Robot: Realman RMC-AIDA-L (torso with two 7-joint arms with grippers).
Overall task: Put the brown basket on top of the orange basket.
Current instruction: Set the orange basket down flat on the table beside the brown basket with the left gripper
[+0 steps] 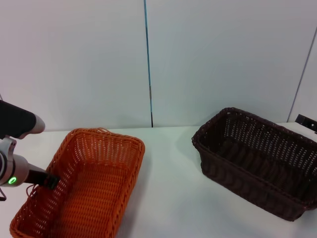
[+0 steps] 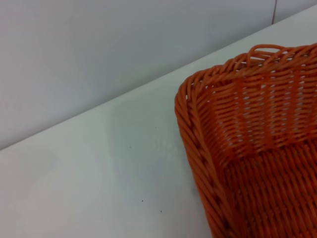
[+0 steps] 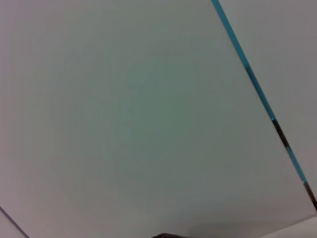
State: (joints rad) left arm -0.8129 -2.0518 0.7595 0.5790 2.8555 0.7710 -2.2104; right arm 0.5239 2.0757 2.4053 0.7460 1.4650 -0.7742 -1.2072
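At the lower left of the head view, the rectangular bright orange woven wicker basket (image 1: 84, 186) sits on the white desk (image 1: 168, 198). The left gripper (image 1: 48, 182) reaches over its left rim; whether its jaws are open cannot be told. Farther right, well apart, stands the rectangular dark brown wicker basket (image 1: 257, 161).

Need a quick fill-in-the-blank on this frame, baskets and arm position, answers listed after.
1. The brown basket stands on the table, to the robot's ____ of the orange basket.
2. The two baskets are ____, with bare table between them.
3. The left gripper is at the rim of the ____ basket.
4. Both baskets hold ____ inside.

Missing words: right; apart; orange; nothing
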